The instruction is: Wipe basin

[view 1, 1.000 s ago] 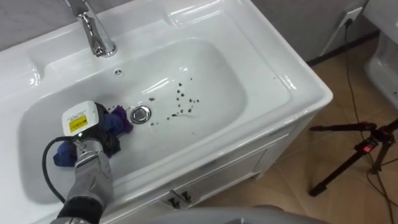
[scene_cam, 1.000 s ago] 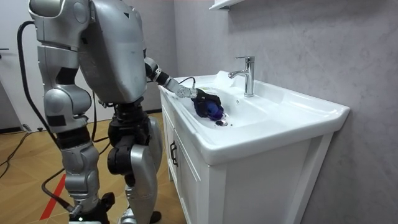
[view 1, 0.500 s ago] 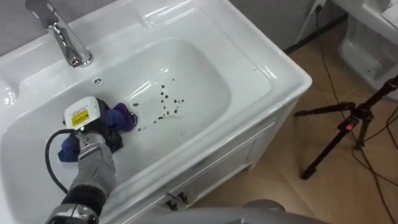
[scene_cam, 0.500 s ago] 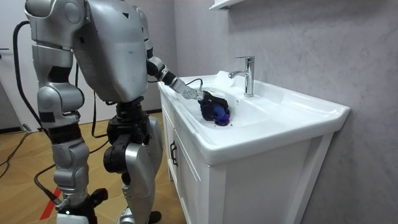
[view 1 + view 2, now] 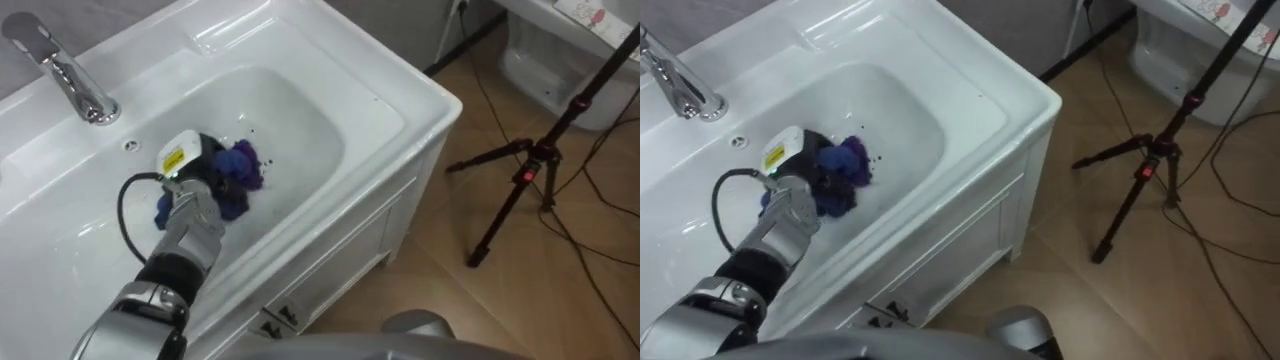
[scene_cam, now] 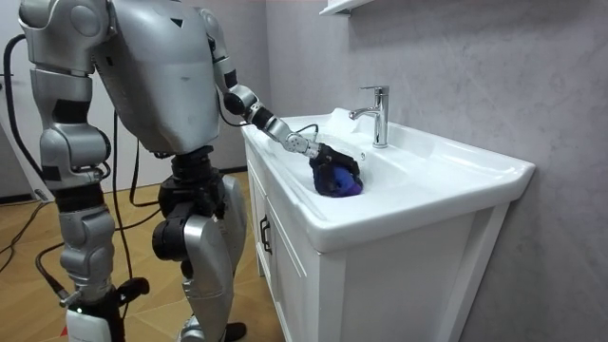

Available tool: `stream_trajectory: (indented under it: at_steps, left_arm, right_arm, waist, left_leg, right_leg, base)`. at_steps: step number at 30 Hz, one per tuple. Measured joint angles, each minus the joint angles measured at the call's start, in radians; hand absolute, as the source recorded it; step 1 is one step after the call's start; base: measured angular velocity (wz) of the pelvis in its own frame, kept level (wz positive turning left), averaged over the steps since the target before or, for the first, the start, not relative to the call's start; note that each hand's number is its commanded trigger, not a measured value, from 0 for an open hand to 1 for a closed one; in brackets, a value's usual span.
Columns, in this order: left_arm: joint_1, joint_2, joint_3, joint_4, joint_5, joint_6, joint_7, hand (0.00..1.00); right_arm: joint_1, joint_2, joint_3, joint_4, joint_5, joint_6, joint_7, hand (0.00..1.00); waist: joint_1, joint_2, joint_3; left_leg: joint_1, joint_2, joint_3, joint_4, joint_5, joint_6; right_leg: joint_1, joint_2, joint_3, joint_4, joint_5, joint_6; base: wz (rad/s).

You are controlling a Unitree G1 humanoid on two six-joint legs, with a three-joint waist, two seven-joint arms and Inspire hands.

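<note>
My left robot hand (image 5: 192,172) is clenched round the bunched blue cloth (image 5: 240,166), which is pressed to the floor of the basin (image 5: 300,115) just beyond my fingers, and bunched like this I judge it could roll under the push and skip dirt, or slip from my grip.

Grey wall (image 6: 456,57), wooden floor (image 5: 560,300), tripod (image 5: 525,170)
</note>
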Motion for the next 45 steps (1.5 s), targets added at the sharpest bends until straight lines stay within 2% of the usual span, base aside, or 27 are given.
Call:
stream_trajectory:
  at_steps: [5,12,15,19,29,35,39,43,45]
  left_arm:
    - [-0.022,0.003,-0.02,-0.002,-0.079,0.0,-0.001,1.0]
    - [-0.024,0.003,-0.051,-0.049,-0.122,0.012,-0.015,1.0]
    - [-0.024,0.003,-0.053,-0.063,-0.161,0.012,-0.018,1.0]
    - [-0.025,0.003,-0.059,-0.071,-0.188,0.012,-0.019,1.0]
    - [-0.024,0.003,-0.101,-0.144,-0.203,0.012,-0.032,1.0]
    - [-0.024,0.005,-0.101,-0.152,-0.109,0.012,-0.062,1.0]
    - [-0.016,0.016,-0.098,-0.168,-0.071,0.014,-0.084,1.0]
    - [0.013,0.03,-0.092,-0.166,-0.071,-0.018,-0.083,1.0]
    - [0.026,0.033,-0.088,-0.144,-0.077,-0.044,-0.076,1.0]
  right_arm:
    - [-0.015,0.004,0.016,0.018,0.001,0.009,0.015,0.0]
    - [-0.033,0.002,0.055,0.001,0.001,0.012,0.016,0.0]
    - [-0.026,0.004,0.058,-0.002,0.003,0.013,0.023,0.0]
    - [-0.025,0.005,0.076,-0.008,0.002,0.031,0.024,0.0]
    - [-0.031,0.005,0.075,-0.007,0.002,0.034,0.013,0.0]
    - [-0.029,0.005,0.075,-0.004,0.002,0.049,0.019,0.0]
    - [-0.026,0.003,0.075,-0.008,0.003,0.057,0.023,0.0]
    - [-0.027,0.001,0.066,-0.011,-0.004,0.056,0.021,0.0]
    - [-0.027,0.003,0.066,-0.011,-0.005,0.056,0.023,0.0]
  waist:
    - [-0.001,0.005,0.0006]
    - [-0.003,0.029,0.0019]
    - [-0.014,0.032,0.0023]
    - [-0.014,0.032,0.0025]
    - [-0.014,0.032,0.0029]
    - [-0.011,0.027,0.0058]
    - [-0.008,0.024,0.0083]
    - [0.007,0.016,0.0103]
    - [0.013,0.002,0.0104]
  left_leg:
    - [-0.002,0.0,0.005,-0.006,-0.004,0.007]
    - [-0.012,-0.002,0.003,-0.005,-0.008,0.013]
    - [-0.018,-0.002,0.001,0.001,-0.008,0.014]
    - [-0.017,-0.002,0.002,0.002,-0.008,0.014]
    - [-0.021,-0.002,0.001,0.0,-0.007,0.016]
    - [-0.019,-0.002,0.001,0.001,-0.006,0.016]
    - [-0.017,-0.001,0.002,-0.009,-0.006,0.016]
    - [-0.002,-0.001,0.015,-0.016,-0.006,0.015]
    - [0.005,-0.002,0.017,-0.016,-0.006,0.015]
  right_leg:
    - [-0.001,0.0,-0.002,-0.006,0.002,0.003]
    - [0.001,-0.004,-0.002,-0.019,0.016,0.01]
    - [0.011,-0.006,0.001,-0.019,0.016,0.01]
    - [0.014,-0.006,0.002,-0.021,0.016,0.011]
    - [0.016,-0.007,-0.005,-0.021,0.016,0.011]
    - [0.017,-0.006,0.002,-0.019,0.016,0.011]
    - [0.015,-0.002,0.013,-0.02,0.016,0.011]
    - [0.018,0.004,0.026,-0.02,0.016,0.011]
    - [0.023,0.003,0.027,-0.021,0.016,0.011]
  base:
    - [0.03]
    - [0.03]
    - [0.12]
    - [0.01]
    - [0.02]
    - [-0.01]
    - [-0.05]
    - [-0.12]
    - [-0.04]
